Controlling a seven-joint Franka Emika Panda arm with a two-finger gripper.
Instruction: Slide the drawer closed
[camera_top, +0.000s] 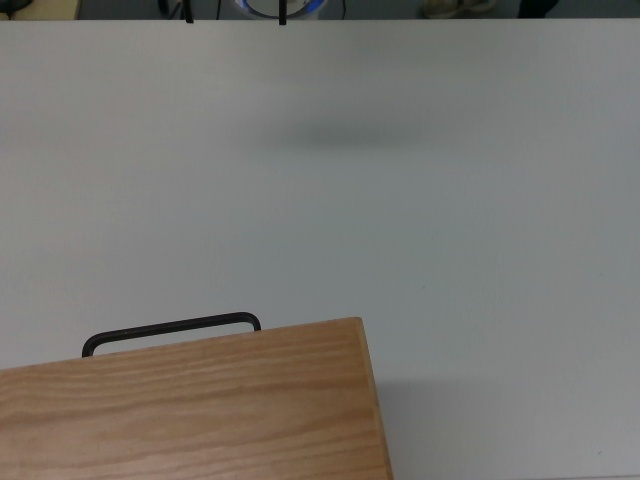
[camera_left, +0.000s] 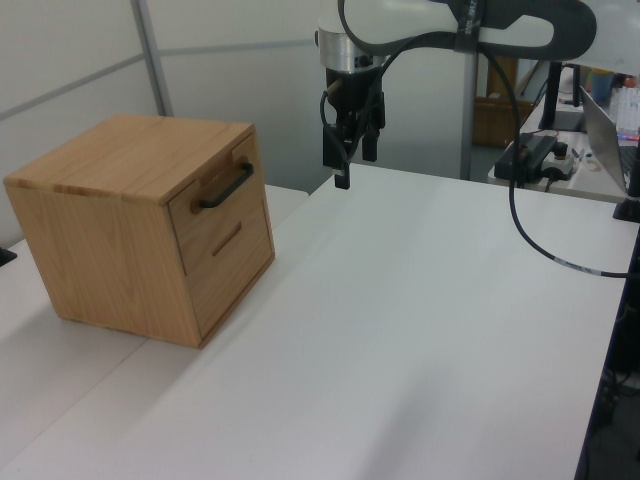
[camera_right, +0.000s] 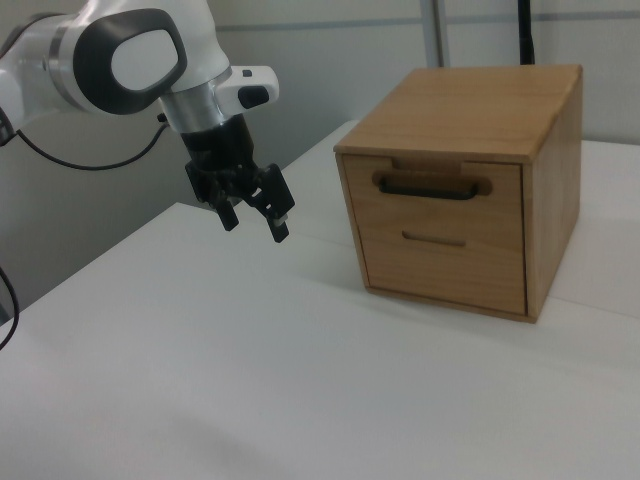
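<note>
Apparently the closing push is done or barely needed: the drawer (camera_right: 437, 195) sits nearly flush in the wooden cabinet (camera_left: 130, 165), front panel and black bar handle (camera_left: 226, 186) facing the gripper (camera_right: 256, 214). Jaws spread apart, empty, hanging above the white worktop (camera_left: 420, 320), well apart from the cabinet at the left view's left. Next move, if any: check seating, maybe press the panel home.

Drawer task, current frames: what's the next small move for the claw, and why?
Probably none toward the cabinet: just lift the claw clear. In the right view the drawer front sits flush with the cabinet face, only its handle standing out. The open claw hangs over the table, apart from it, holding nothing.
</note>
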